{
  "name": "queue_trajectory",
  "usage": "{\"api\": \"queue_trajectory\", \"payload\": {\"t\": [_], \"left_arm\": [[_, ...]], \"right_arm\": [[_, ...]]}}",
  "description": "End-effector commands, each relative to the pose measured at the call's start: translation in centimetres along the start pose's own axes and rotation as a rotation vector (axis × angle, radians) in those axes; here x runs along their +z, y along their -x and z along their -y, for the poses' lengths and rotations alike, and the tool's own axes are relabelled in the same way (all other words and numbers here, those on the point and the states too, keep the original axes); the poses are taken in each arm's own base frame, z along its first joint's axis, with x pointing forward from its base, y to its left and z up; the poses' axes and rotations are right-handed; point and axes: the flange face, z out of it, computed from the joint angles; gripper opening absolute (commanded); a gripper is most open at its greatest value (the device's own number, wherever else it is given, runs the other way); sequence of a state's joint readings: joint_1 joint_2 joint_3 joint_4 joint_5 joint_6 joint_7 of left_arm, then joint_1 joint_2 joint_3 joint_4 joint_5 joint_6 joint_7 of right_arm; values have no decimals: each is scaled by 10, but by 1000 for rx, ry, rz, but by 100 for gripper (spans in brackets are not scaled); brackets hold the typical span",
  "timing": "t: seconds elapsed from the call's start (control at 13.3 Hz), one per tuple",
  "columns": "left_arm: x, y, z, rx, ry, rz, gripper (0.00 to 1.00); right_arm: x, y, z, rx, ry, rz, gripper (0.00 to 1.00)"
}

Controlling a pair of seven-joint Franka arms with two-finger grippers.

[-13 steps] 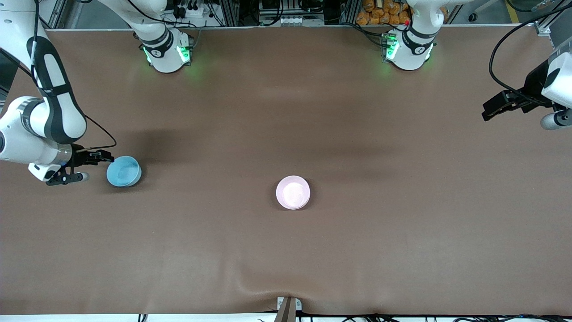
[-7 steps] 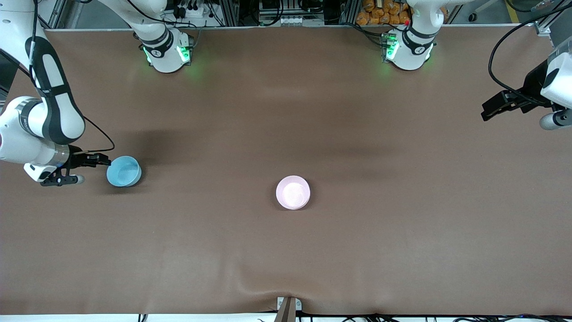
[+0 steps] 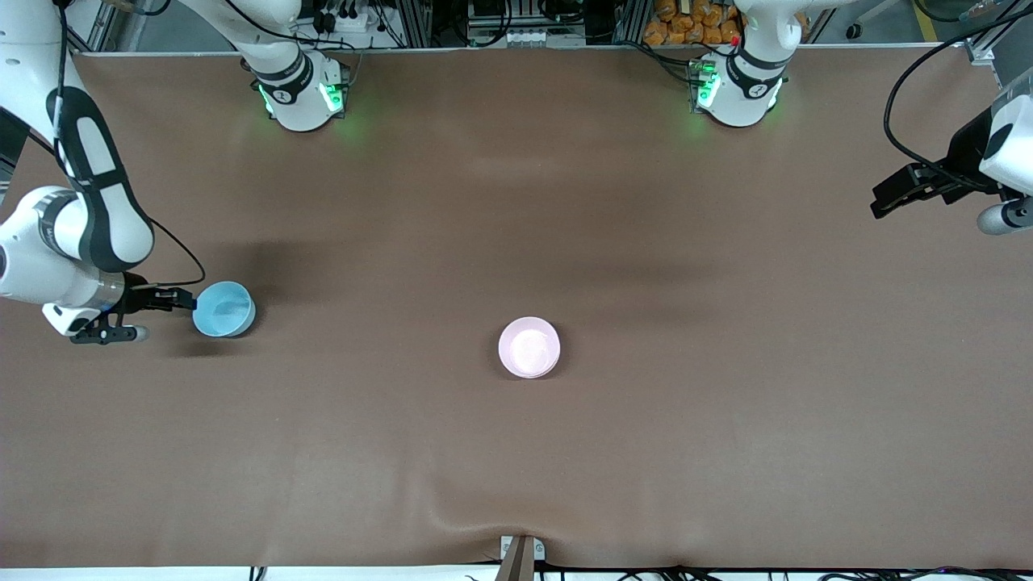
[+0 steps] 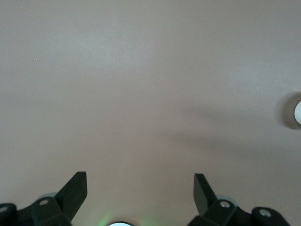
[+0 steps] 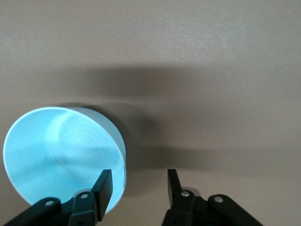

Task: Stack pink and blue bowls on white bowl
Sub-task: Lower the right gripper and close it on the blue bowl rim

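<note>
The blue bowl [image 3: 223, 309] stands upright on the table at the right arm's end. My right gripper [image 3: 188, 303] is at its rim on the side toward the table's end. In the right wrist view the right gripper [image 5: 139, 181] is open, with one finger [image 5: 104, 187] over the inside of the blue bowl [image 5: 56, 155] and the other outside its wall, which neither touches. The pink bowl [image 3: 529, 347] stands mid-table, nearer the front camera. The white bowl is hidden from view. My left gripper [image 3: 881, 202] waits open and empty above the left arm's end of the table.
Brown cloth covers the table [image 3: 726, 420], with a wrinkle near its front edge [image 3: 452, 512]. The arm bases [image 3: 300, 93] stand along the edge farthest from the front camera. In the left wrist view a pale bowl rim [image 4: 298, 114] shows at the picture's edge.
My right gripper has come down to the blue bowl's rim and its fingers have drawn closer together. The bowls and the left arm have not moved.
</note>
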State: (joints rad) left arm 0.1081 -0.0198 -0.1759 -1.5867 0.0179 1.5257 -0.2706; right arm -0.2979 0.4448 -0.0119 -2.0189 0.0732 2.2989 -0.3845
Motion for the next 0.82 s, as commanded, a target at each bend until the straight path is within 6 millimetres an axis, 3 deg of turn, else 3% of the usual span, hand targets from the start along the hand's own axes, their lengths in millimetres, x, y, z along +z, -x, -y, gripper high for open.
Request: {"api": "queue_trajectory", "payload": {"t": [0.0,0.15,0.45,0.75], "left_arm": [[-2,6,4,24,17,0,100],[-2,5,6,22,17,0,100],[-2,5,6,22,15,2,100],[-1,5,7,21,15,3,100]], "right_arm": [[5,-11,8,19,-17,-13,53],[7,-11,10,29,-18,-10,43],[7,-11,9,33,-20,-10,2],[4,-13,8,46,-30,-17,0]]}}
